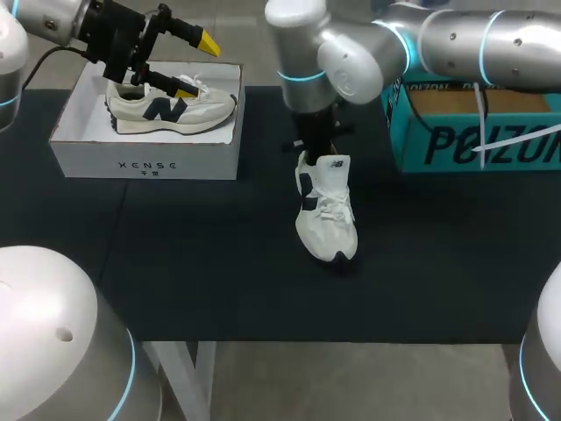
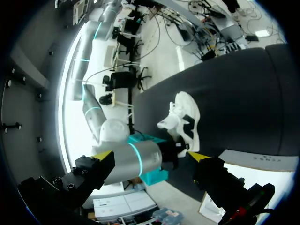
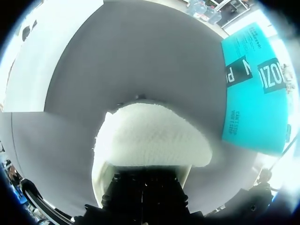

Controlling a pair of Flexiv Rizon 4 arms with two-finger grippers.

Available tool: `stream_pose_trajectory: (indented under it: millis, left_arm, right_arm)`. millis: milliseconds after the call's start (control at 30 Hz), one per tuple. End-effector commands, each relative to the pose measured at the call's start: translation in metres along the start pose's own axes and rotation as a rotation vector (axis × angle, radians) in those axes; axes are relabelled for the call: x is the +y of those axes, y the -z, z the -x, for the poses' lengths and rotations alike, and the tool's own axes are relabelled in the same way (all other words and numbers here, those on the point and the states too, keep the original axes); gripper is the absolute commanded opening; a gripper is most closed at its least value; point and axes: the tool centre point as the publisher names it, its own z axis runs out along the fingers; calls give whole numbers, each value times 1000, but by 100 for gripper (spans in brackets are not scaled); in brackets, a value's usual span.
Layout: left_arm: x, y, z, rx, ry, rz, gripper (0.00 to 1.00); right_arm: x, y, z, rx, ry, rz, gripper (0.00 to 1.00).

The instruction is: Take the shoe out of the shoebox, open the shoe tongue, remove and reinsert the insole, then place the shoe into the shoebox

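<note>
**Left arm.** The left gripper (image 1: 195,65) hangs above the white shoebox (image 1: 145,164) at the far left of the black table (image 1: 175,263). Its jaws stand wide apart and nothing is between the two yellow tips. The lower tip is just over the boxed shoe (image 1: 171,107); contact cannot be confirmed. In the left wrist view the left gripper (image 2: 150,156) shows both yellow tips spread, with a strip of the shoebox (image 2: 262,159) beside one finger.

**Boxed shoe.** A cream sneaker with a dark side logo lies inside the shoebox, sole down, toe toward the box's right wall.

**Right arm.** The right arm enters from the right side and reaches past the table's middle. The right gripper (image 1: 311,145) points straight down at the heel end of the table shoe (image 1: 326,215). In the right wrist view the right gripper (image 3: 145,197) appears only as a dark body directly behind the shoe, so its grip state cannot be determined.

**Table shoe.** A white sneaker with dark accents is on the table surface near the middle, well apart from the shoebox, with the toe toward the near edge, the laces facing up and the heel under the right gripper. The left wrist view shows the same table shoe (image 2: 185,119) ahead of the left gripper. In the right wrist view the table shoe (image 3: 150,138) fills the area just ahead of the gripper.

**Other item.** A teal carton (image 1: 491,140) stands at the far right of the table, beside the right arm, also visible in the right wrist view (image 3: 253,89).
</note>
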Motion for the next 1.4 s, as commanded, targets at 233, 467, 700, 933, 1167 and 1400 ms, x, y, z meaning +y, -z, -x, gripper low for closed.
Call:
stream_pose_trajectory:
  millis: [233, 467, 700, 933, 1167, 1400]
  left_arm:
    - [-1, 0, 0, 3, 0, 1, 100]
    - [-1, 0, 0, 3, 0, 1, 100]
    - [-1, 0, 0, 3, 0, 1, 100]
    - [-1, 0, 0, 3, 0, 1, 100]
    - [-1, 0, 0, 3, 0, 1, 100]
    - [-1, 0, 0, 3, 0, 1, 100]
  right_arm:
    - [-7, 19, -2, -14, -2, -4, 0]
    - [-10, 13, -1, 18, 1, -2, 0]
    - [-11, -11, -8, 38, 2, -58, 0]
    - [-14, 20, -2, -9, 0, -41, 0]
    - [-13, 39, 4, 18, -7, -34, 0]
    - [-13, 39, 4, 18, -7, -34, 0]
